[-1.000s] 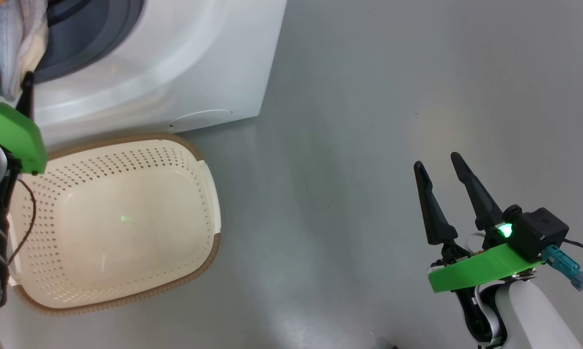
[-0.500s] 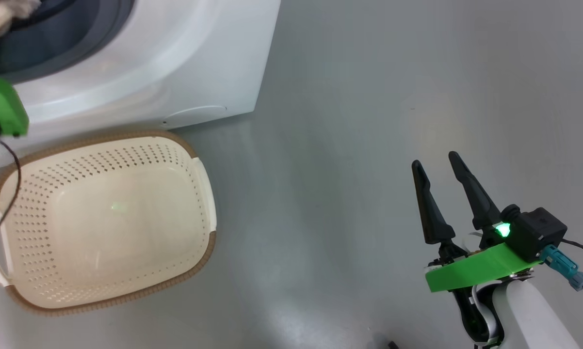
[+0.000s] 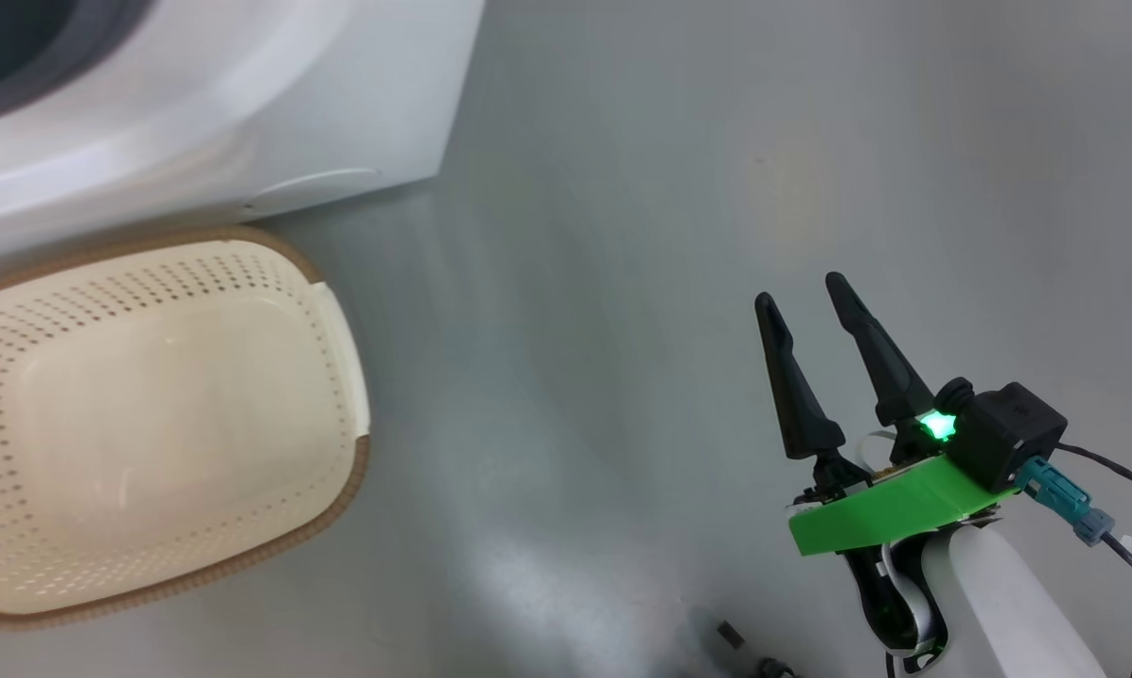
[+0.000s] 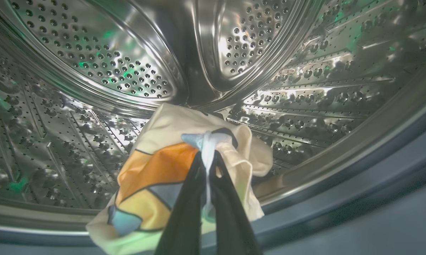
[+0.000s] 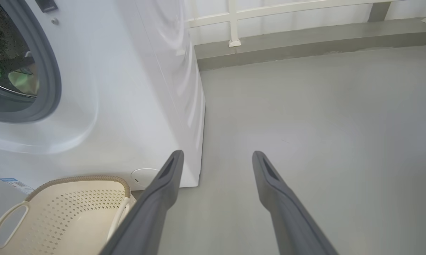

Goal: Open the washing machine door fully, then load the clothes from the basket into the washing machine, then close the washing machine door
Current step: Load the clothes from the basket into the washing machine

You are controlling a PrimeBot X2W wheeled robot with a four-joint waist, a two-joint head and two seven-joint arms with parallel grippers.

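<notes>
Left gripper (image 4: pixel 207 156) is pinched shut on the cream cloth bundle with orange and blue patches (image 4: pixel 152 173), lower centre, inside the perforated steel drum (image 4: pixel 92 53). Loading step, I reckon; next it should let go. Right gripper (image 3: pixel 800 290) hangs wide, lower right.

Smooth grey floor (image 3: pixel 622 235) with soft patches of glare. A white washing machine (image 3: pixel 246 113) stands on it. Just in front of the machine's base, near its front corner, sits a cream perforated basket (image 3: pixel 152 282) with a brown rim. A small dark bit (image 3: pixel 731 633) lies well apart from the basket. A low grey kerb (image 5: pixel 305 39) edges the far side.
</notes>
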